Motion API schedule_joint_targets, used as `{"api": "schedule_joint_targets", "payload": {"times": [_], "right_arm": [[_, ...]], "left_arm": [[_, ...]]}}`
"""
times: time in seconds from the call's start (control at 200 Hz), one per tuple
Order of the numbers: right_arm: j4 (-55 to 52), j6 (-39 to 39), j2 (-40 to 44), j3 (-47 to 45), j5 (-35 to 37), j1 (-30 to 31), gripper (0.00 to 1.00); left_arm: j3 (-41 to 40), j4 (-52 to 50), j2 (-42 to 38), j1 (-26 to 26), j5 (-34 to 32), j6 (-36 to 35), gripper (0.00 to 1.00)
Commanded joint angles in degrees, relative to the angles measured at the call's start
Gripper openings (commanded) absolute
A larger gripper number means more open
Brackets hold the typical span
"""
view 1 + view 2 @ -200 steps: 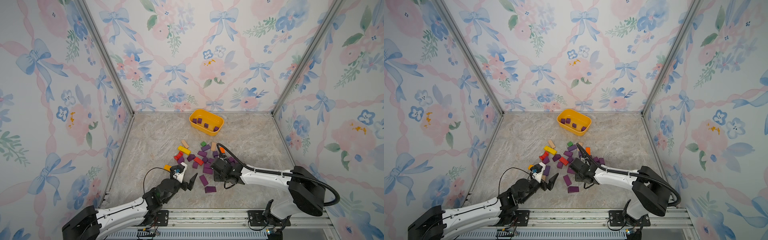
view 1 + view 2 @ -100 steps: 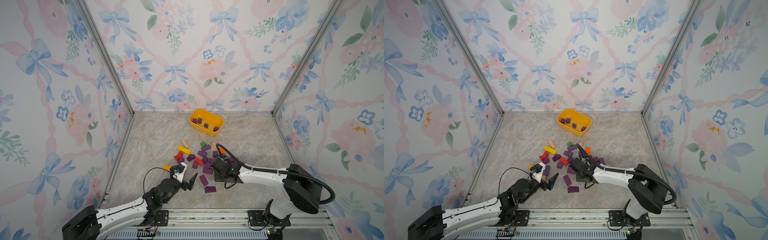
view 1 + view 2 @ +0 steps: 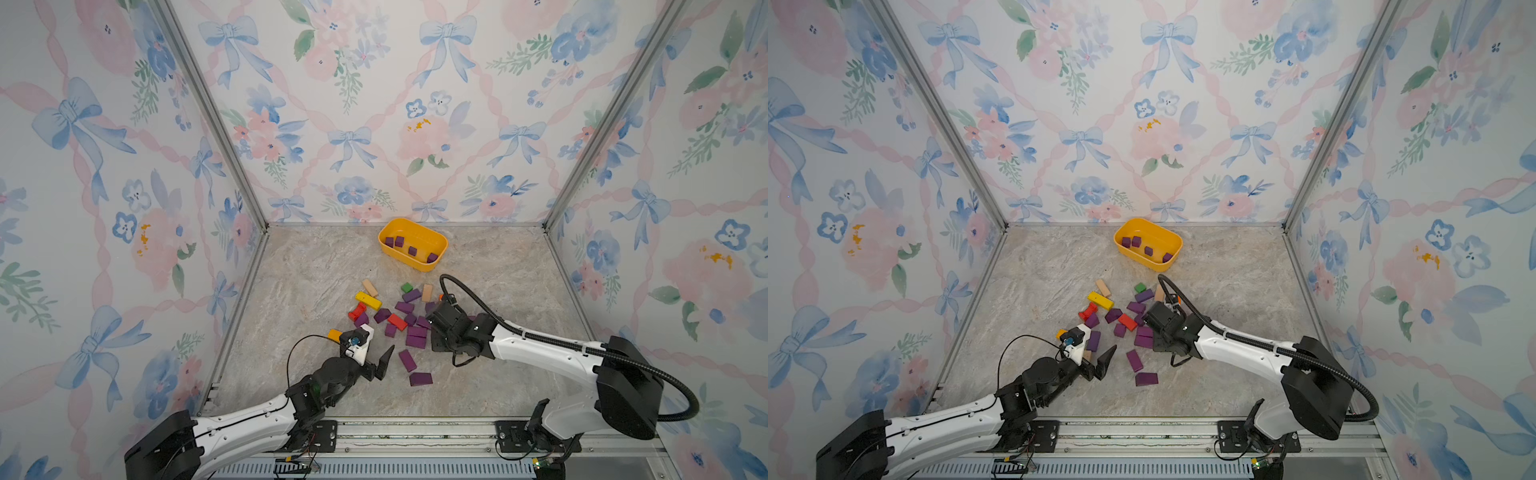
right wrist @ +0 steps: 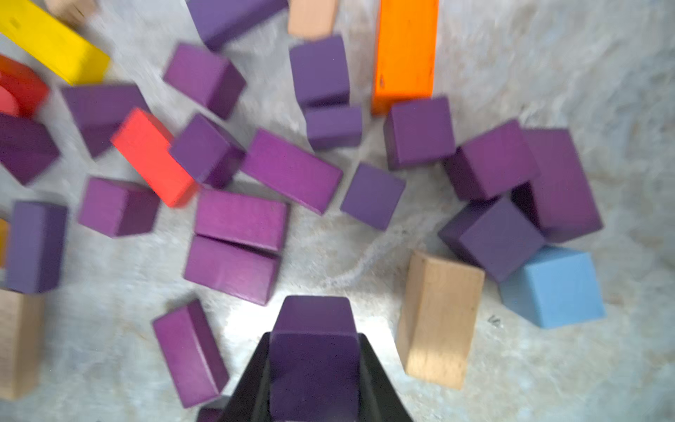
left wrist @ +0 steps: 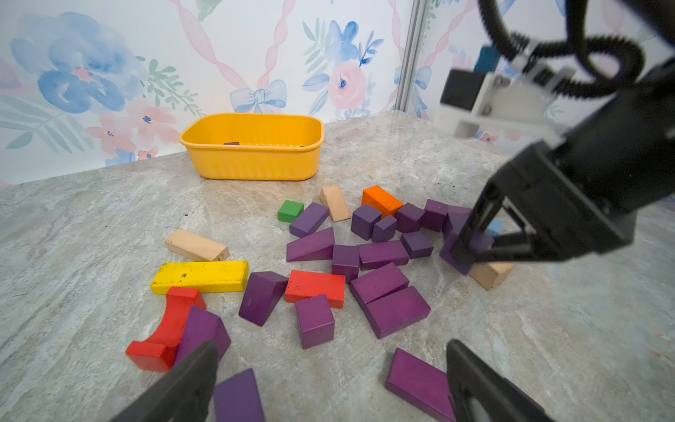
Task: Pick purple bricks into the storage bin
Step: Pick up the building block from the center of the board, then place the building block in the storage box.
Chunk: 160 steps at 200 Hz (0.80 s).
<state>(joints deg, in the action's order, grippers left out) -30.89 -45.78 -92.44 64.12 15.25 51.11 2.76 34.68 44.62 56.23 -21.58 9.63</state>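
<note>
Where floral walls [image 3: 374, 124] ring marbled tabletop [image 3: 311, 270], right end effector [image 4: 315, 336] clamps brick [image 4: 314, 369], left end effector [image 5: 330, 349] gapes.

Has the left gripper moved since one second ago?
No. The left gripper stays open at the same spot beside the long purple brick.

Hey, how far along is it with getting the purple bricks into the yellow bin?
Early days. Done: four purple bricks lie in the storage bin. In hand: the right gripper is shut on one purple cube; the left gripper is open and empty. Left: well over a dozen loose purple pieces on the table, mixed with other colours.
</note>
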Motion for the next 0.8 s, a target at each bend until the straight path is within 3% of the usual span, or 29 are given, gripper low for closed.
{"api": "schedule_joint_targets", "payload": {"times": [0.0, 0.195, 0.325, 0.47, 0.795], "right_arm": [[-3.3, 3.73, 0.16, 5.4, -1.31, -3.7, 0.29], [-1.23, 5.25, -2.04, 14.16, -7.01, -13.09, 0.27], [-1.55, 7.68, -9.44, 22.88, -11.28, -18.16, 0.27], [-4.44, 11.02, -18.85, 33.79, -13.19, -21.38, 0.27], [1.13, 10.27, -35.99, 47.01, -24.01, -26.95, 0.27]], "left_arm": [[-0.5, 2.34, 0.62, 0.16, -2.08, -0.76, 0.98], [-2.46, 6.93, 1.8, 0.12, -2.83, -0.79, 0.98], [-2.22, 8.21, 4.29, -0.37, -3.62, -1.76, 0.98], [-1.68, 8.38, 5.82, -0.78, -3.55, -2.76, 0.98], [-1.71, 8.66, 6.24, -1.68, -3.42, -3.38, 0.98]]}}
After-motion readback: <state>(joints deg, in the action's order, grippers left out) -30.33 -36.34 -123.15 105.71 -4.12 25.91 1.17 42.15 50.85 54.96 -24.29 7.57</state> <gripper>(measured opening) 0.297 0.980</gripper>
